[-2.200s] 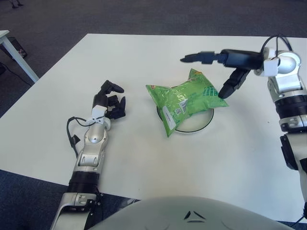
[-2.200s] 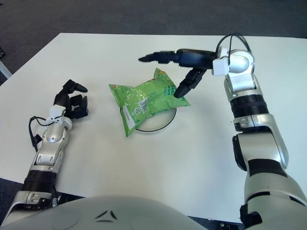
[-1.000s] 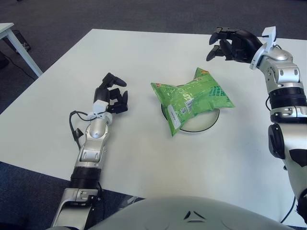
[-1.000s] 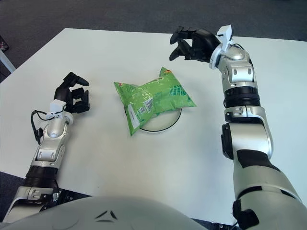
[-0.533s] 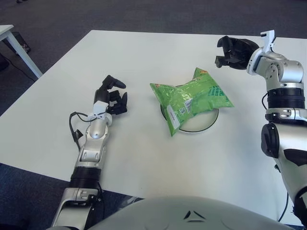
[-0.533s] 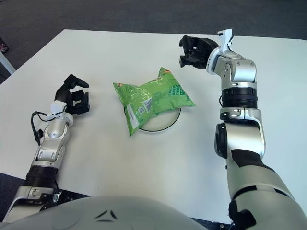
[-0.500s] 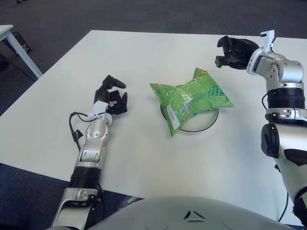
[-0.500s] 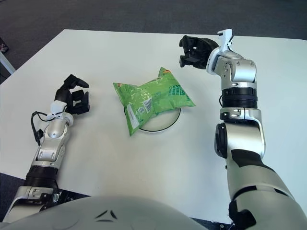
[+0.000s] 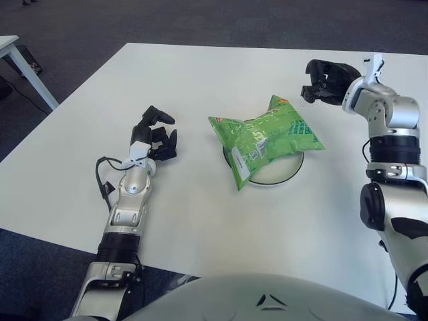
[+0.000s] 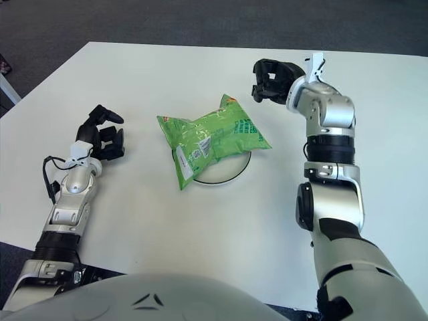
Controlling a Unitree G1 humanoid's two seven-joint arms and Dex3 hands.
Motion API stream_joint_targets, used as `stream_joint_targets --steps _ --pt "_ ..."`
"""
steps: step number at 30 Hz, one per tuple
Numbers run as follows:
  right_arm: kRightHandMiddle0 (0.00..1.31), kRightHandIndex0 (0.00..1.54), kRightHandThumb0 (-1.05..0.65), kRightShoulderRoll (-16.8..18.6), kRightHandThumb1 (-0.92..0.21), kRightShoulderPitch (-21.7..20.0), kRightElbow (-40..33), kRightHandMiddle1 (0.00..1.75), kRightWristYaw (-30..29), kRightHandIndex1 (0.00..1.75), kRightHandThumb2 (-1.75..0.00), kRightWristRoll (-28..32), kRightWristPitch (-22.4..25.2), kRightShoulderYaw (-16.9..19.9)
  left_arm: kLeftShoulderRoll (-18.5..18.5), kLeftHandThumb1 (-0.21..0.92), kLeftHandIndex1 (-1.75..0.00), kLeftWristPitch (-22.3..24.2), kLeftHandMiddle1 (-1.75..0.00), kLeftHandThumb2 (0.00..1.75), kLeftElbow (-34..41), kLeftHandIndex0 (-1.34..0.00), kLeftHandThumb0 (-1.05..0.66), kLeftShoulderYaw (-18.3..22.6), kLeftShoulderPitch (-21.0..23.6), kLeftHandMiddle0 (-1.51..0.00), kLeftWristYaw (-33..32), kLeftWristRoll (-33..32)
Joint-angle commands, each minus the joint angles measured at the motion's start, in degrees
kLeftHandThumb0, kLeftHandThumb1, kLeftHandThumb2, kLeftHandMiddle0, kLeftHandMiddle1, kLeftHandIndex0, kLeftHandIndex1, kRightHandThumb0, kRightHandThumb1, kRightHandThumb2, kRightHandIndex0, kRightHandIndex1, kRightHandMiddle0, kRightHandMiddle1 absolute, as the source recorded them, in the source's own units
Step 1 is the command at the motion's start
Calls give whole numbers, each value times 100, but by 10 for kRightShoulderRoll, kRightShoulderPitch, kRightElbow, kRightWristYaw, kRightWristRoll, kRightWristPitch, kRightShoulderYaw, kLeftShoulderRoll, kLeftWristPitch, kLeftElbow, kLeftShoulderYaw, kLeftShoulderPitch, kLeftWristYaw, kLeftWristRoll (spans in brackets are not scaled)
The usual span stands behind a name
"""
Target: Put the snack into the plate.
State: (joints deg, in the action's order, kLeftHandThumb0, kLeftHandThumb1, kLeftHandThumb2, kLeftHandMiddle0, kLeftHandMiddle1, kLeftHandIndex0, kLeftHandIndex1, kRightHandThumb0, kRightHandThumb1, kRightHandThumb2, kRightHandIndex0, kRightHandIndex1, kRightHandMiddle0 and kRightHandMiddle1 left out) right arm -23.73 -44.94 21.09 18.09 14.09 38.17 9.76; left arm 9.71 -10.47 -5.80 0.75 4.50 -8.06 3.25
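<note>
I see my left hand (image 9: 155,134) on the white table (image 9: 200,221) left of the plate (image 9: 275,170), fingers loosely curled around nothing; the green snack bag (image 9: 264,139) lies across the plate, its near-left end overhanging the rim; farther back, my right hand (image 9: 324,79) hovers beyond the bag, curled closed, empty.

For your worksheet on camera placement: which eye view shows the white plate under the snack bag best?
Left eye view: the plate shows a wider bare rim beside the snack bag. Right eye view shows only a thinner crescent.
</note>
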Motion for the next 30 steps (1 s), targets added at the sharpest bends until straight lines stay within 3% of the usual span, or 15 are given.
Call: stream_joint_targets --steps 1,5,13,23,30 --pt "64 124 -49 17 -28 40 7 175 -30 175 -136 -22 -73 6 -36 48 -175 -5 -175 111 -81 -48 -43 -12 -84 -116 -3 5" --pt "64 124 -49 32 -28 72 34 175 -60 175 -136 -45 -155 3 -38 48 -175 -7 -175 111 -87 -49 -43 -11 -82 -116 -4 4" --pt "63 127 -49 51 -29 84 161 175 -108 175 -135 -65 -321 18 -42 47 -175 -9 -175 112 -88 -49 -43 -11 -79 -116 -10 7" --pt "64 129 -49 59 -29 68 261 175 -121 175 -135 -64 -427 34 -38 46 -175 -12 -175 113 -97 -50 -43 -9 -76 -115 -6 7" --pt "65 130 -50 62 -28 65 319 175 -128 175 -137 -79 -544 28 -35 47 -175 -22 -175 112 -113 -49 -43 -7 -70 -115 -6 8"
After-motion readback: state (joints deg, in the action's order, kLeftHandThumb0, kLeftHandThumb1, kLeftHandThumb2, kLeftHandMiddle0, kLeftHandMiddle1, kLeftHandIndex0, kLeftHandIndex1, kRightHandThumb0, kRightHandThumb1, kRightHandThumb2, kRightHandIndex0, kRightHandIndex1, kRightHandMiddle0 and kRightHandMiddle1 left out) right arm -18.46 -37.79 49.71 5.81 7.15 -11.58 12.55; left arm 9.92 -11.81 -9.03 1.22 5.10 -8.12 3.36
